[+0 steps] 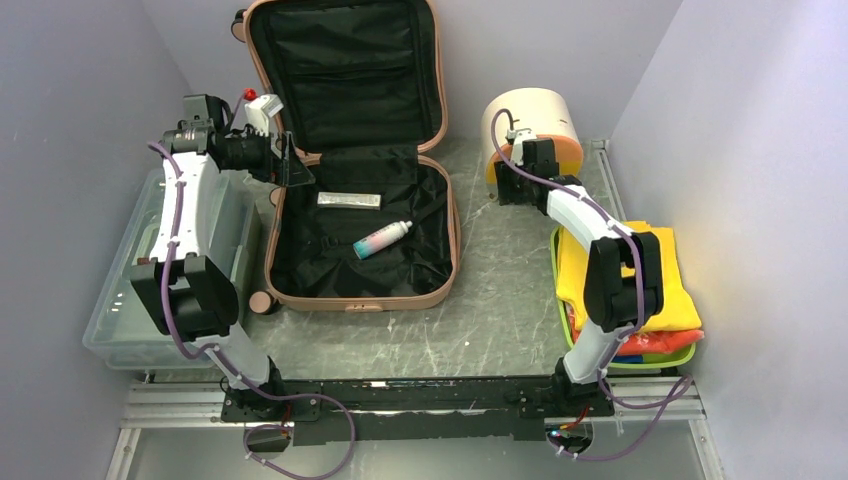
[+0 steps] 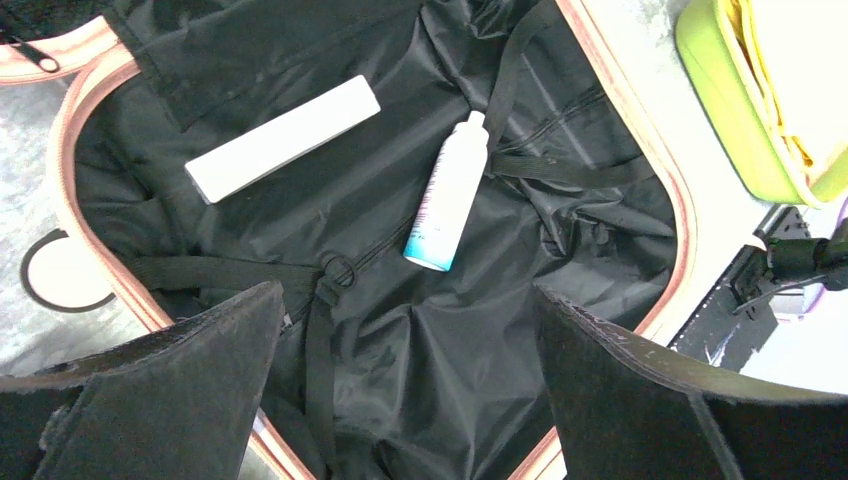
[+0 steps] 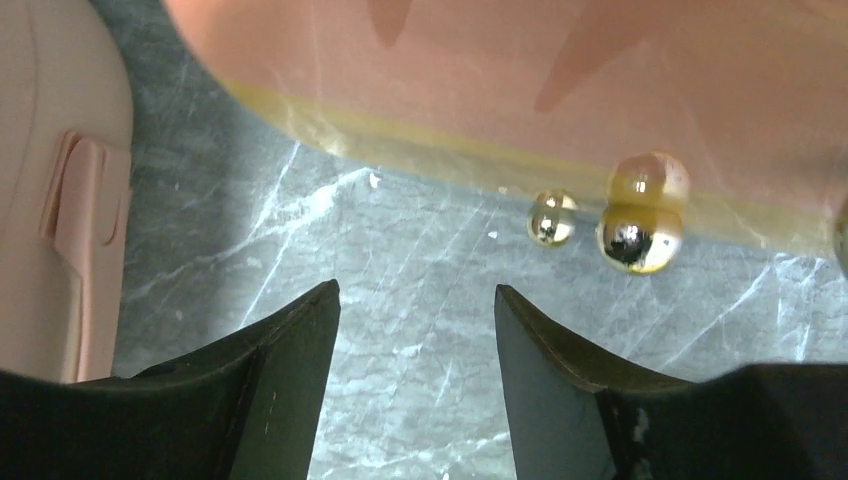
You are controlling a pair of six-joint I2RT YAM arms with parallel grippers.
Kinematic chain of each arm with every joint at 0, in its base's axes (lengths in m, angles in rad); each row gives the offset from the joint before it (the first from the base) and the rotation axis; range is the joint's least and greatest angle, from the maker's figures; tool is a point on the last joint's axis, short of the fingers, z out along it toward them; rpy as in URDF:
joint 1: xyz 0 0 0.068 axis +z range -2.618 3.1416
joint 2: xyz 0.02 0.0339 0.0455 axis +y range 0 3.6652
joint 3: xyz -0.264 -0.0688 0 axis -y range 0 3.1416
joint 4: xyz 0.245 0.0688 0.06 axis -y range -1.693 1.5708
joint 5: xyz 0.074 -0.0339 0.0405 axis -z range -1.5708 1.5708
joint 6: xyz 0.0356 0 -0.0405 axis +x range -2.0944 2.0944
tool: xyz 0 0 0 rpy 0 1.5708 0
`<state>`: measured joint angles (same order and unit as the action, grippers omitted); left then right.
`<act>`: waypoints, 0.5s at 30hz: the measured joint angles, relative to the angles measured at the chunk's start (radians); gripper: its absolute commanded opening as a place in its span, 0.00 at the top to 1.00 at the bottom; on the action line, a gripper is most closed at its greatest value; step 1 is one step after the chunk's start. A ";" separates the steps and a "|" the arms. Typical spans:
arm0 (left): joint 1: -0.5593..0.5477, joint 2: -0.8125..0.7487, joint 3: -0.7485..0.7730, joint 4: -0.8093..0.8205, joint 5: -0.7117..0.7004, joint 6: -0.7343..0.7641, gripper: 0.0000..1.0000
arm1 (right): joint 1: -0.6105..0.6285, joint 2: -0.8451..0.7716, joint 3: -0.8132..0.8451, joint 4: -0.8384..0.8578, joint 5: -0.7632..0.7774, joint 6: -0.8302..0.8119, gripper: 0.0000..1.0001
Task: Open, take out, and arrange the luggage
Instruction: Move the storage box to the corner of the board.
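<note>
Top external view: the large salmon-pink hard-shell luggage [image 1: 352, 301] lies open at the back centre of the grey, white-veined stone-look table [image 1: 500, 300]. Its base is flat on the table and its lid stands up against the rear wall. Both halves have rounded corners and are lined with crinkled black fabric. Flat black webbing straps joined by a ring cross the base.

Two loose things lie in the base, apart from each other:
- one long, flat, white rectangular box [image 1: 349, 200]
- one slim white spray bottle with a pink-to-teal lower end [image 1: 382, 239], lying on its side

Left of the luggage sits one clear plastic bin [image 1: 120, 320]; I cannot tell what it holds. At the right edge, one lime-green tray [image 2: 725, 100] holds a folded yellow cloth [image 1: 680, 300] on top of a red-orange folded piece [image 1: 660, 343]. At the back right, one glossy cream cylindrical case [image 1: 535, 115] lies on its side.

In the left wrist view, the left gripper [image 2: 408, 300] hangs over the luggage base. Its jaws are spread as wide as they go, with nothing between them.

In the right wrist view, the right gripper [image 3: 415, 292] is low over bare table beside the cream case, roughly half open and holding nothing. Two polished gold balls [image 3: 640, 237] show at the case's lower edge.
</note>
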<state>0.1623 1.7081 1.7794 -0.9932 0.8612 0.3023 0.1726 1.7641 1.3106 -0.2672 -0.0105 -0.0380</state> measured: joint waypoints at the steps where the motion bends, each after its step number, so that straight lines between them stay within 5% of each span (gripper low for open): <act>1: 0.000 -0.003 0.000 0.000 -0.007 0.000 0.00 | 0.000 -0.014 -0.011 -0.003 -0.002 -0.005 0.40; 15: 0.001 -0.129 -0.023 -0.045 -0.153 0.024 0.00 | -0.047 -0.252 -0.225 0.037 -0.014 0.004 0.40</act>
<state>0.1631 1.5795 1.7565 -1.0378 0.7078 0.3267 0.1253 1.5124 1.0851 -0.2302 -0.0242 -0.0341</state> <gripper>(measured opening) 0.995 0.609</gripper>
